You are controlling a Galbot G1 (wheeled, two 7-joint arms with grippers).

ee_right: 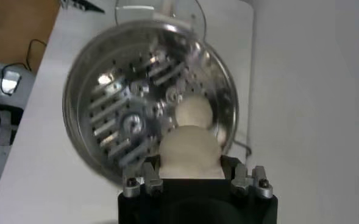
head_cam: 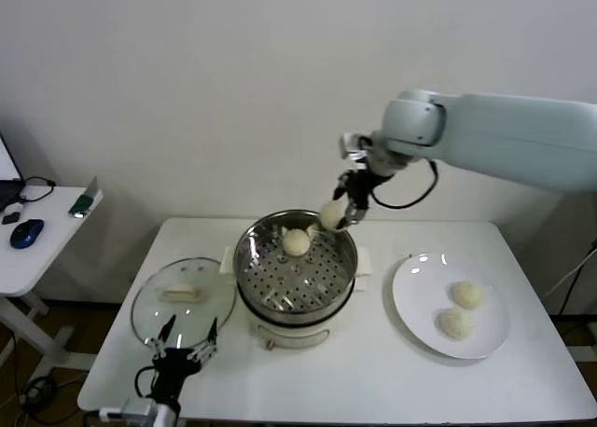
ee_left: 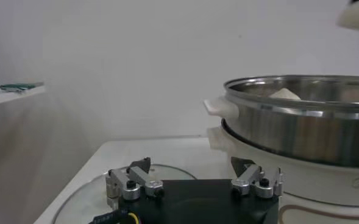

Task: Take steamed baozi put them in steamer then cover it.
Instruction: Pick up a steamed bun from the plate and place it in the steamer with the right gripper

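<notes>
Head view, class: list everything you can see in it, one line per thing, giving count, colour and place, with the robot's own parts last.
Round cream-white dough buns: four; one on the steamer tray, one held above the steamer's far rim, two on the plate.
Round shiny steel steamer pot on white base: one, table centre.
Round clear glass lid with cream handle: one, flat on the table left of the steamer.
Flat white plate: one, right of the steamer.
White table: one.
White side desk: one, far left, carrying a blue mouse.
Left gripper: black, fingers open, over the lid's near edge.
Right gripper: fingers shut on a bun.
</notes>
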